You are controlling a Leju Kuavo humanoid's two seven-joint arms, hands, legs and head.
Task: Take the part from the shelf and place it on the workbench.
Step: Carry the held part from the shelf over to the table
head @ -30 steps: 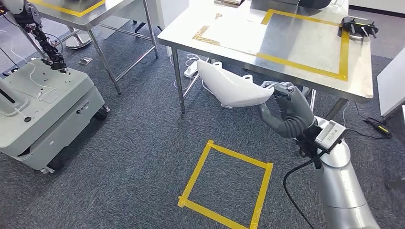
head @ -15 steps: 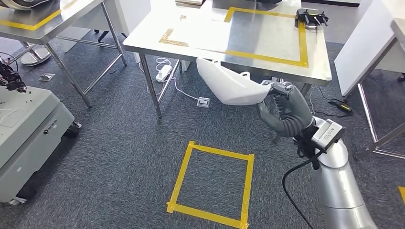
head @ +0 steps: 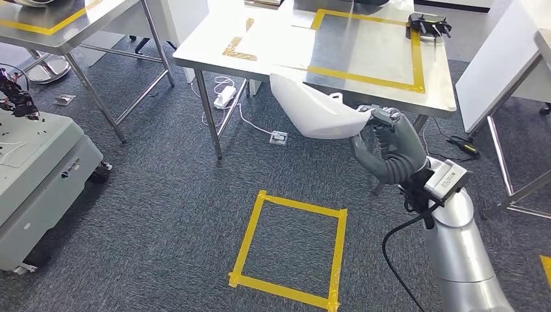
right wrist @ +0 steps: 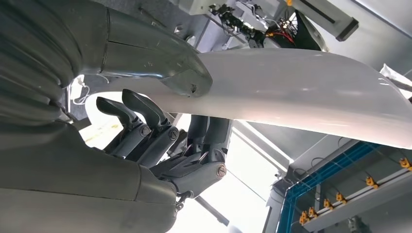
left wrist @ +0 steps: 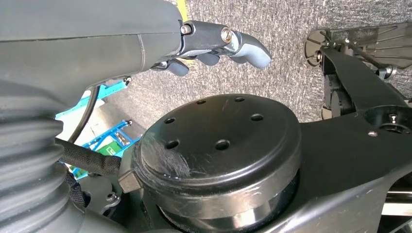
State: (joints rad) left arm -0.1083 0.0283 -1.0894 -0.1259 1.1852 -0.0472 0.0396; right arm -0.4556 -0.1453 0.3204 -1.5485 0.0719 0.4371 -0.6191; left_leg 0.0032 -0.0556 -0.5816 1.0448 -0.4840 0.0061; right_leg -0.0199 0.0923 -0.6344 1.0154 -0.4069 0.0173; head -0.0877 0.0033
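Right hand (head: 384, 148) grips one end of the long curved white plastic part (head: 316, 114), thumb on one face, dark fingers (right wrist: 145, 124) under the other; the rest cantilevers toward the stainless steel workbench with the yellow tape rectangle (head: 273, 36). Risk: the part sits at the table's edge height and could clip it or twist loose. Left hand (left wrist: 214, 43) hangs with fingers open, holding nothing.
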